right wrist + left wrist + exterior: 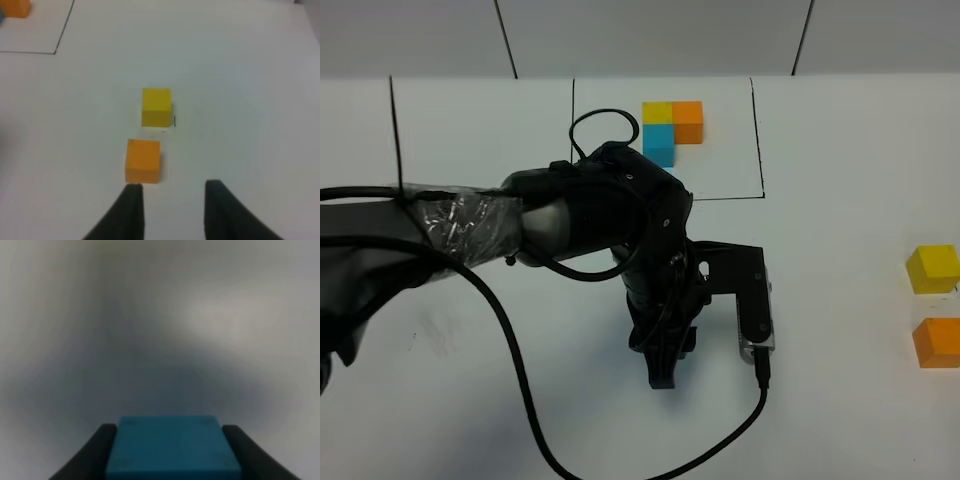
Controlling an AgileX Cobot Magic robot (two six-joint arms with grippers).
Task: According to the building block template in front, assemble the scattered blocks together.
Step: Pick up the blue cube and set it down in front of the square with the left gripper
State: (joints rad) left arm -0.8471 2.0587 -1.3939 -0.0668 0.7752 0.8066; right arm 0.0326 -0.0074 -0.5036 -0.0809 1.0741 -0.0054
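The blue cube [171,450] is seen clamped between the fingers [95,456] of the left gripper [170,440], with both of its sides pressed by them. The ground behind it is blurred in the wrist view. From the high camera, the left arm [470,225] is shown stretched across to the middle of the white counter [840,200]. Its gripper is pointed downward on the near side of the template [672,128], and the blue cube is hidden from that camera. The template, made of yellow, orange and blue cubes joined in an L, is set at the far side within a thin black-line rectangle [757,140]. The yellow cube [933,268] and orange cube [937,342] are seen close together but not touching at the right of the high view, well apart from the template. The right gripper [172,202] is held near the orange cube, its fingers [131,212] parted with nothing between them.
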